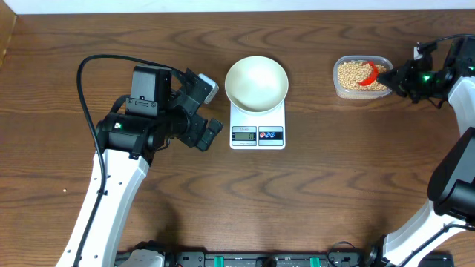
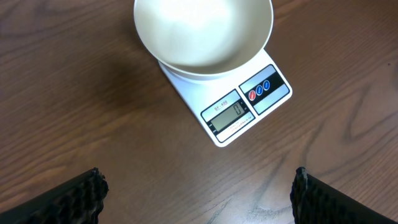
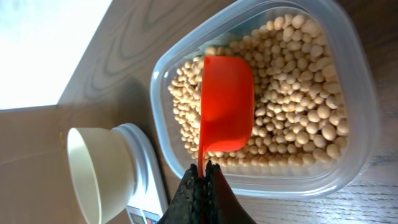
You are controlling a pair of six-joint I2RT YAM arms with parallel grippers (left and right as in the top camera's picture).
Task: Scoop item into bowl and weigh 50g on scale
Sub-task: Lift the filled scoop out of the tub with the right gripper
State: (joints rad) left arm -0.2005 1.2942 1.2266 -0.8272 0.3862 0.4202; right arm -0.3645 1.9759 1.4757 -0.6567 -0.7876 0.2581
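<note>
Overhead, from the left edge: left tool [image 1: 214, 109], fingers spread wide apart, just beside the scale [image 1: 257, 134]. At the middle of the surface [image 1: 148, 44], toward the far edge, white bowl [image 1: 256, 83] resting on the scale, inside smooth and plain; 0 on the display [image 2: 229, 112] in the left wrist view. Near the far right corner, clear tub [image 1: 335, 78] holding the beans [image 1: 349, 72]. Right tool [image 1: 387, 75] clamped on the handle of a red scoop [image 1: 368, 74], hollow side up, over the beans inside the tub.
</note>
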